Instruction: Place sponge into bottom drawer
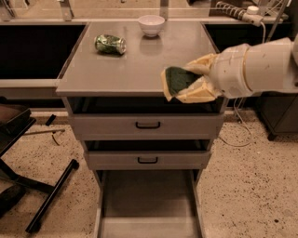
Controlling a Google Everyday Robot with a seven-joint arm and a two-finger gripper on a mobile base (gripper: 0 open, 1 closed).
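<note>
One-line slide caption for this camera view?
Cream two-finger gripper holds green-and-yellow sponge at the cabinet top's front edge, above the open grey metal bottom drawer.

An office-like lab — drawer cabinet (135, 65), speckled floor (251, 186), power strip (235, 11); the gripper (186, 83) clasps the sponge (176, 80) over the cabinet's front edge.
</note>
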